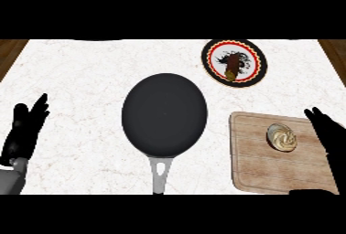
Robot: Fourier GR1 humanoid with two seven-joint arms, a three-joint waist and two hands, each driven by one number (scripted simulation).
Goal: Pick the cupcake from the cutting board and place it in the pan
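A cream-frosted cupcake (282, 137) sits on the upper middle part of the wooden cutting board (260, 169) at the right of the counter. A black pan (164, 114) with a grey handle (160, 176) lies at the centre, with nothing in it. My right hand (330, 137) is just right of the cupcake, over the board's right edge, fingers straight and open, holding nothing. At the left edge my left hand (24, 130) rests open with fingers up, far from the pan.
A round plate (234, 61) with a red and black rim and a brown item on it lies at the back right. The white marble counter (74, 91) ends at wooden strips on both sides.
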